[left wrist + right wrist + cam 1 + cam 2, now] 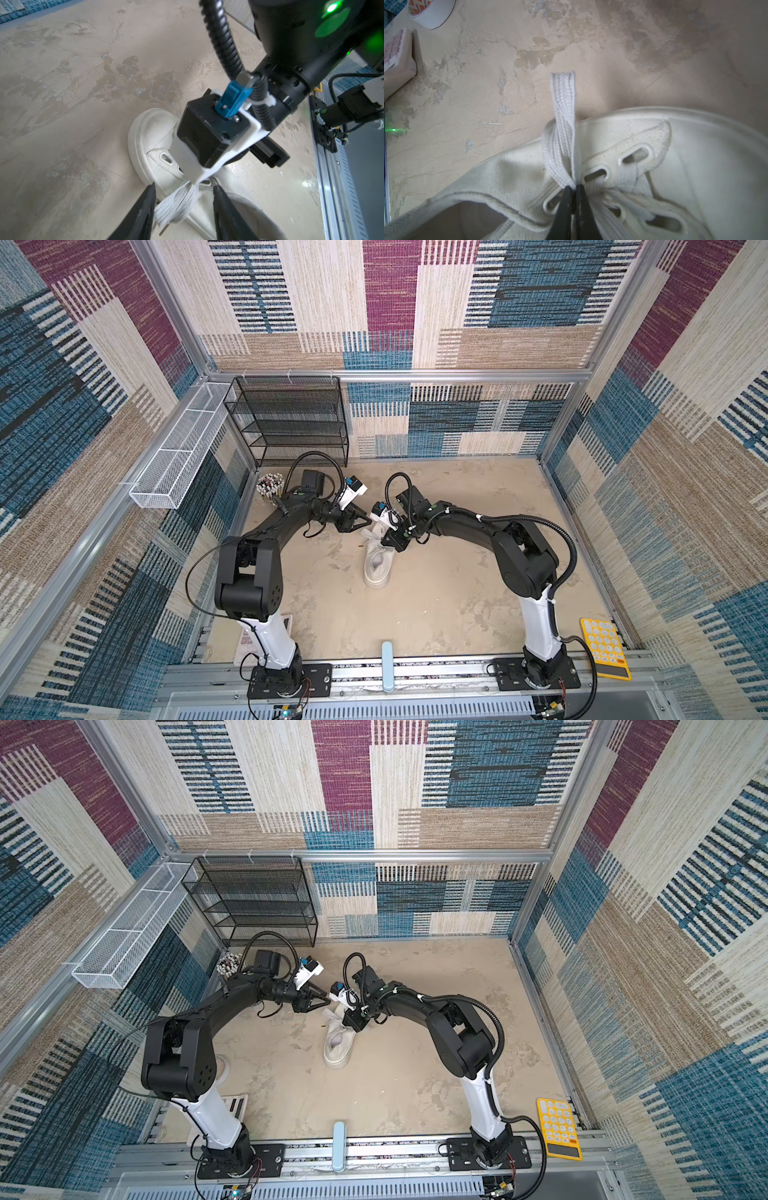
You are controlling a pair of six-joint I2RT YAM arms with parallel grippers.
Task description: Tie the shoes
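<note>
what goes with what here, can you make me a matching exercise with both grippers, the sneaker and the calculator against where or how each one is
1 left gripper
2 right gripper
3 sneaker
4 calculator

a yellow, beside the right arm base
b shut on the lace
c white, in the middle of the table
d open, lace between its fingers

Pairs: 1-d, 2-b, 3-c, 4-a

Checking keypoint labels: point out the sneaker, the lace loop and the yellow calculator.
sneaker [149,128], left wrist view, on the toe cap.
lace loop [563,99], right wrist view, on the flat doubled strand.
yellow calculator [602,639], a top view, on the keypad.
</note>
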